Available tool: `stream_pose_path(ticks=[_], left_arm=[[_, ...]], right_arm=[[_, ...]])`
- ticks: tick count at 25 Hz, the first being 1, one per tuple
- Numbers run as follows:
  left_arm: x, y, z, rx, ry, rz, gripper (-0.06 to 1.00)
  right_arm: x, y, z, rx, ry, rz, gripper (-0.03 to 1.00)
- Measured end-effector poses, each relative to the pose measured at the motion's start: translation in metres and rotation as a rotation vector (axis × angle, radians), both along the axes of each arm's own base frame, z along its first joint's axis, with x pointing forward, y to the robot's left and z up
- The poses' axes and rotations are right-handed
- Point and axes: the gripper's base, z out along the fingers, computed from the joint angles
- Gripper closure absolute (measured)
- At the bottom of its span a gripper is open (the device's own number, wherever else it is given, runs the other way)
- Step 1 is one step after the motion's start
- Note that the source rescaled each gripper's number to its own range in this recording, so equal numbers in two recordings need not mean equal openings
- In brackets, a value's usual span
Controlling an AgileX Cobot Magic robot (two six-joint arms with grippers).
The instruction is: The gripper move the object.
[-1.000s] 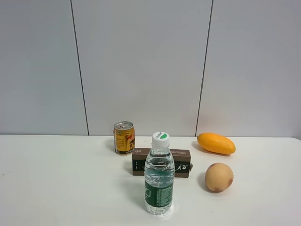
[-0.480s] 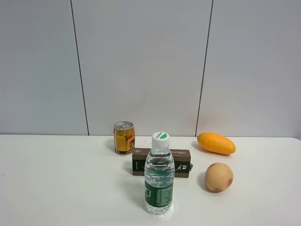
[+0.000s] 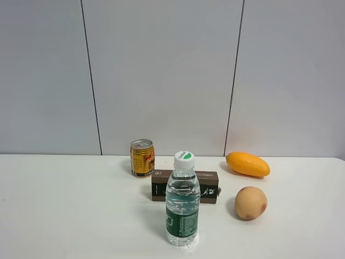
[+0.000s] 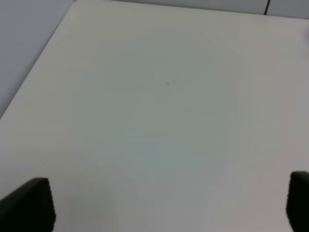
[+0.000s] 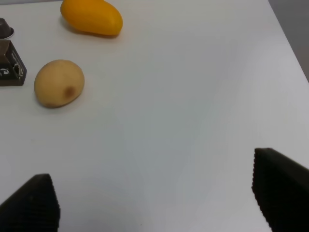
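Sitting unmoved since earlier frames, the object rests on the table right of the dark box, near the mango. Right gripper spread wide, well apart from it; left gripper wide too.

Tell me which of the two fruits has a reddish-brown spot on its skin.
The pale peach-tan fruit, the rounder one beside the dark box. The orange mango behind it is longer, brighter and shows no spot.
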Motion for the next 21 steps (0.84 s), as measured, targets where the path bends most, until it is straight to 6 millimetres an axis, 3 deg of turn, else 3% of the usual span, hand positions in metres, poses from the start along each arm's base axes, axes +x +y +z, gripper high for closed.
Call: stream_pose_path(ticks=[21], left_arm=[[0.0000,0.0000,0.0000,0.000,0.000,0.000,-0.05]], right_arm=[[0.0000,0.0000,0.0000,0.000,0.000,0.000,-0.03]])
